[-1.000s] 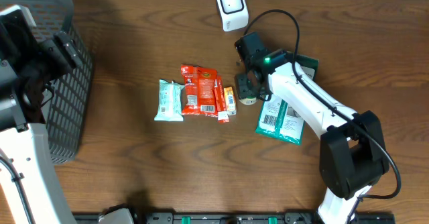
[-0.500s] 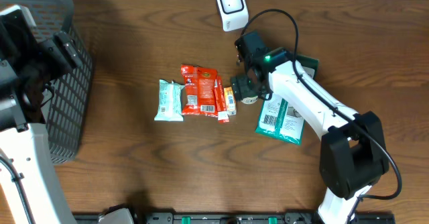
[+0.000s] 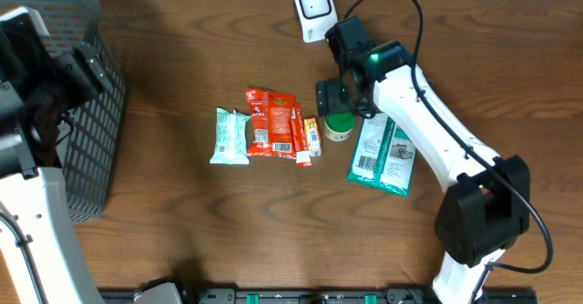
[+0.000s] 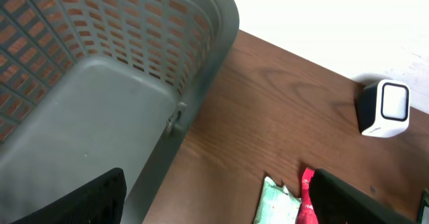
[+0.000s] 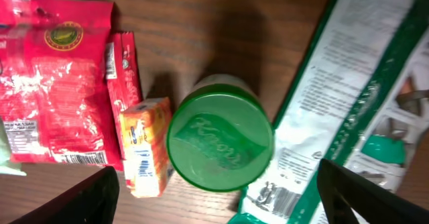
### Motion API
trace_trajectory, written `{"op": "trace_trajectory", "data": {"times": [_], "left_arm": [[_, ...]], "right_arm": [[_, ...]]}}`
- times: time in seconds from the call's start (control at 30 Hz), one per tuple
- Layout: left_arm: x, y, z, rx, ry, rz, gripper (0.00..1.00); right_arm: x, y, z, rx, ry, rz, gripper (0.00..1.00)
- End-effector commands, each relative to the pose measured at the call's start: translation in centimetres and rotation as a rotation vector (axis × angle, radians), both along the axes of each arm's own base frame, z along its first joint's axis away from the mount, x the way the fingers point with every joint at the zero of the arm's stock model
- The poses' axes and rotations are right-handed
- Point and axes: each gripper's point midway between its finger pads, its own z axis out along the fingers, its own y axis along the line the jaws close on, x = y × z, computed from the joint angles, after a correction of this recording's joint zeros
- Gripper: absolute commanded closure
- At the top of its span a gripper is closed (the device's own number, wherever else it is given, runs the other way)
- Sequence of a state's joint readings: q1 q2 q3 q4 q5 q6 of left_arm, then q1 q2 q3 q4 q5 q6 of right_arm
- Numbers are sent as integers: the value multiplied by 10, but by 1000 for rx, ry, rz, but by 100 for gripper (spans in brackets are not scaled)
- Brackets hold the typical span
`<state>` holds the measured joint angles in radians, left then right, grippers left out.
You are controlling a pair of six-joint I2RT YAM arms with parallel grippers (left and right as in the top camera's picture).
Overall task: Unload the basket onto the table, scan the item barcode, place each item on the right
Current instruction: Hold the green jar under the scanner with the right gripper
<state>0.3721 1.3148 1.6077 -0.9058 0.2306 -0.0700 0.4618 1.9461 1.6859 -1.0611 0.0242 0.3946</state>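
Observation:
A jar with a green lid (image 5: pixel 220 141) stands upright on the table (image 3: pixel 273 213), between a small orange box (image 5: pixel 144 145) and a teal-and-white bag (image 5: pixel 348 110). My right gripper (image 5: pixel 218 204) hangs open above the jar, its fingers wide on either side and touching nothing. In the overhead view the right gripper (image 3: pixel 341 104) sits just behind the jar (image 3: pixel 338 126), a short way in front of the white barcode scanner (image 3: pixel 313 5). My left gripper (image 4: pixel 214 204) is open and holds nothing, above the rim of the grey basket (image 4: pixel 100 83).
A mint-green packet (image 3: pixel 230 136), a red packet (image 3: pixel 271 122) and a thin red stick (image 3: pixel 300 142) lie in a row left of the orange box (image 3: pixel 312 136). The bag (image 3: pixel 383 154) shows a barcode at its near end. The basket (image 3: pixel 96 149) fills the table's left edge.
My right gripper has opened off the green-lidded jar and drawn up and back toward the scanner. The jar stays standing on the table. The left arm has not moved.

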Motion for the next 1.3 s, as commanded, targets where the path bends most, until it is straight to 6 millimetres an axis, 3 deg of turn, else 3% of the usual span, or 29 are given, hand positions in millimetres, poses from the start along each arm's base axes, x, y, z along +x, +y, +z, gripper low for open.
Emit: {"op": "trace_trajectory", "data": {"times": [0.0, 0.27, 0.5, 1.27], "left_arm": [[1, 0, 4, 10, -8, -11, 13], [1, 0, 4, 10, -8, -11, 13], [1, 0, 4, 10, -8, -11, 13], [1, 0, 4, 10, -8, -11, 13]], "right_arm": [[1, 2, -19, 17, 59, -41, 9], [-1, -1, -42, -7, 114, -69, 11], [-2, -3, -44, -14, 118, -75, 17], [-4, -10, -65, -40, 112, -107, 18]]}}
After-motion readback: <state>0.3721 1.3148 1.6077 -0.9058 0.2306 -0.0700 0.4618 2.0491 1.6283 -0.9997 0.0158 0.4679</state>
